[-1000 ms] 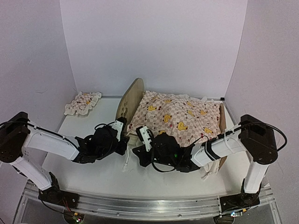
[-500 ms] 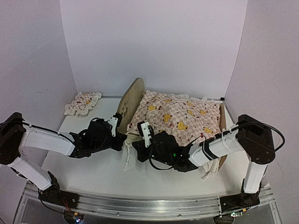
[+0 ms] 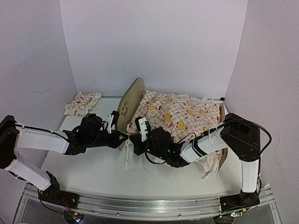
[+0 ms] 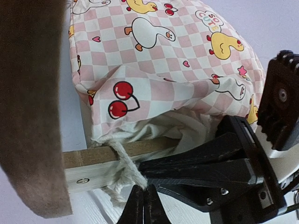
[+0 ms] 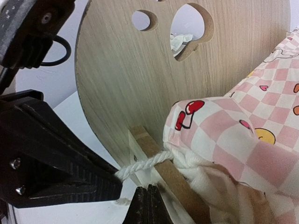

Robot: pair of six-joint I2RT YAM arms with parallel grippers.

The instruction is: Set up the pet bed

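Left wrist view, left fingers [image 4: 139, 207] and right fingers [image 4: 187, 161] pinched shut on white cord [image 4: 126, 165], pet bed [image 4: 140, 148] rail just above.

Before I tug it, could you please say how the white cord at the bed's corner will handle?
The white cord is probably floppy: it hangs limp off the rail. Likely light and grippy, being thin twisted fibre.

Headboard [image 5: 187, 84]: pale wood, matt, fine grain, darker at cut edges. Cover [image 4: 168, 60]: thin printed cloth, matt, creased. Cord [image 5: 140, 165]: white twisted fibre, rough, fuzzy. My left gripper [image 5: 112, 183]: black plastic, dull sheen, small metal screws. Table [image 3: 93, 172]: white, smooth.
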